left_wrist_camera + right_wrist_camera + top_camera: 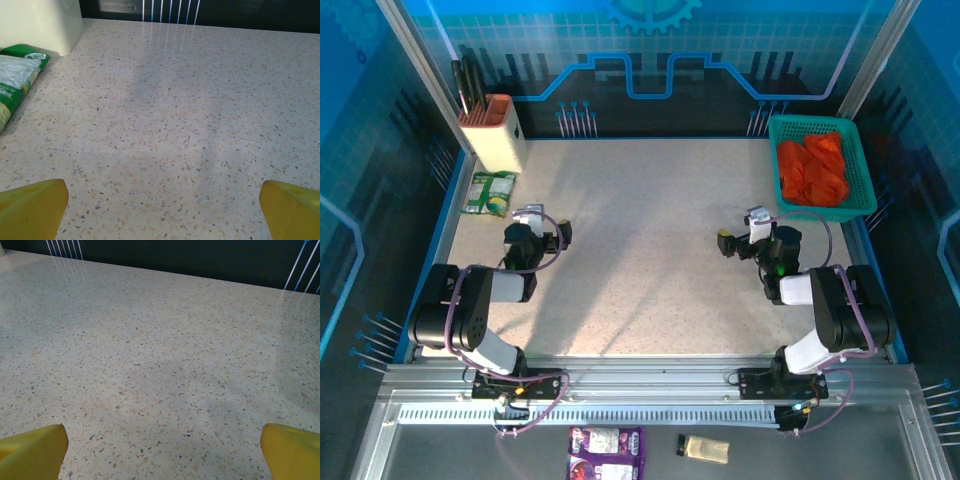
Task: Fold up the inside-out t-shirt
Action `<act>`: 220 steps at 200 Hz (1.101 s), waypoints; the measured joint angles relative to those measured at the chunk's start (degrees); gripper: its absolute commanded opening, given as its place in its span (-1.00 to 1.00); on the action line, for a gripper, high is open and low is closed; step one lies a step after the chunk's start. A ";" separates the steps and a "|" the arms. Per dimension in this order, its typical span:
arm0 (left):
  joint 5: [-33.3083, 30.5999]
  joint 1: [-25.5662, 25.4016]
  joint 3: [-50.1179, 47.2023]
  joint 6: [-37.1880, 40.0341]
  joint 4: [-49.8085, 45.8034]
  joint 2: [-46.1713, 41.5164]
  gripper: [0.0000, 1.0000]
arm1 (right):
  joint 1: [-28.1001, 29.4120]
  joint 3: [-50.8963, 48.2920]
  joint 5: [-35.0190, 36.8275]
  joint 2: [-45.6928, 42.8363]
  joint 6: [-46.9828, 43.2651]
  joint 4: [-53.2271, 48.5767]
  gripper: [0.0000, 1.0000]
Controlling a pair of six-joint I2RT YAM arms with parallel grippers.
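Top external, orange t-shirt (814,168) seemingly crumpled in mesh basket (858,160), speckled table (640,250), both jaws spread

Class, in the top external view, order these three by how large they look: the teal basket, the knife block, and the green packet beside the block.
Largest: teal basket.
Next: knife block.
Smallest: green packet, though the upright block rises toward the camera, so that gap is unsure.
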 measured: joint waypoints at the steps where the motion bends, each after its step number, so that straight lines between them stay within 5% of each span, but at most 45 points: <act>1: 0.00 0.00 0.00 0.00 0.00 0.00 0.98 | 0.00 0.00 0.00 0.00 0.02 0.00 0.99; 82: 0.48 -0.57 0.00 1.20 -2.29 -1.97 0.98 | 1.40 0.00 4.70 -1.60 -0.02 -1.75 0.99; 143: -7.45 -4.15 12.41 -0.31 -28.61 -20.26 0.99 | 3.93 7.45 11.41 -18.69 0.87 -19.28 0.99; 220: -7.56 -2.75 35.52 -8.04 -57.99 -14.80 0.98 | 0.94 33.97 15.58 -14.10 10.36 -49.16 0.87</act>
